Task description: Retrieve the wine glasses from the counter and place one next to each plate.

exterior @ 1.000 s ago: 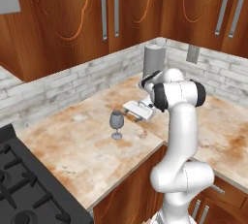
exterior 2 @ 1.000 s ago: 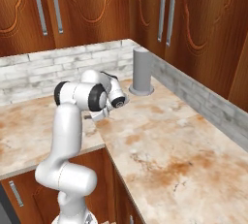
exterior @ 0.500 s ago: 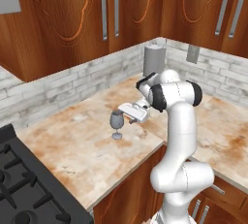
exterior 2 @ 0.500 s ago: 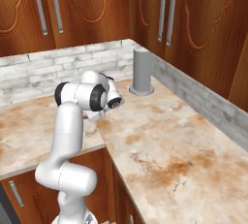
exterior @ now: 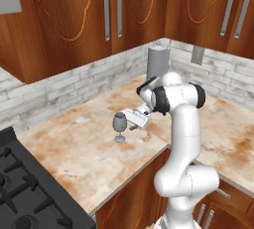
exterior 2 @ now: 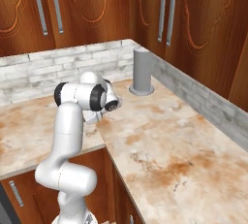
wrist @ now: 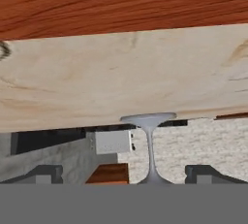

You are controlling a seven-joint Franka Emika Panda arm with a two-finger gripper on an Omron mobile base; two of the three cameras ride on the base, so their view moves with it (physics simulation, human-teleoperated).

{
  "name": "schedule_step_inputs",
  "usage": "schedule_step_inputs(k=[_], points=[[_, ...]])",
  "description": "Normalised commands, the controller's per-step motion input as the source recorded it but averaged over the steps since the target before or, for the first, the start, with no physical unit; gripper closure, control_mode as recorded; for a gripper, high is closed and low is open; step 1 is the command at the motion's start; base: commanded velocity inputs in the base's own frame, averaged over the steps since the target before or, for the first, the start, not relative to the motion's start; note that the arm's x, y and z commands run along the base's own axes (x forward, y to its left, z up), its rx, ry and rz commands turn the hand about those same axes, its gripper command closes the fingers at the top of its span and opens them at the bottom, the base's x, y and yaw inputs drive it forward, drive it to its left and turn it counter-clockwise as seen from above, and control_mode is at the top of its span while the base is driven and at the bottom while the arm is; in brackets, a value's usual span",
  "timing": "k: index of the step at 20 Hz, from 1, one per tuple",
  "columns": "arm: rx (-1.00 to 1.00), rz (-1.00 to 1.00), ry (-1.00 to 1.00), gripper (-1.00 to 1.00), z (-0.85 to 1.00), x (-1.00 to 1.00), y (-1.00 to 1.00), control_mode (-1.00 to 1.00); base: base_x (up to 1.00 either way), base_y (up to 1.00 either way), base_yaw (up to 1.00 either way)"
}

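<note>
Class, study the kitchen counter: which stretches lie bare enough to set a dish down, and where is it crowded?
Bare: the counter between the stove and the wine glass; the long run right of the grey cylinder. Crowded: around the glass, where the open gripper reaches in.

A tall grey cylinder [exterior 2: 142, 72] is standing upright in the corner, right up against the whitish brick backsplash [exterior: 74, 87]. Reddish-brown wall cabinets [exterior: 89, 20] with long silver handles [exterior: 106, 12] are hanging above. A black stovetop [exterior: 25, 193] is sitting at the lower left, and a grey outlet plate [exterior: 198, 55] is sitting on the bricks.
</note>
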Motion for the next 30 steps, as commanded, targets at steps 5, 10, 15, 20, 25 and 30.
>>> schedule_step_inputs(k=[5,10,15,20,25,30], points=[[0.00,0.00,0.00,-1.00,-0.07,-0.06,0.00,-1.00,0.00,0.00,0.00],[0.00,0.00,0.00,-1.00,-0.04,0.00,0.07,-1.00,0.00,0.00,0.00],[0.00,0.00,0.00,-1.00,-0.17,0.00,0.11,-1.00,0.00,0.00,0.00],[0.00,0.00,0.00,-1.00,-0.17,0.00,0.12,-1.00,0.00,0.00,0.00],[0.00,0.00,0.02,-1.00,-0.22,0.00,0.14,-1.00,0.00,0.00,0.00],[-0.01,0.00,0.02,-1.00,-0.27,0.00,0.22,-1.00,0.00,0.00,0.00]])
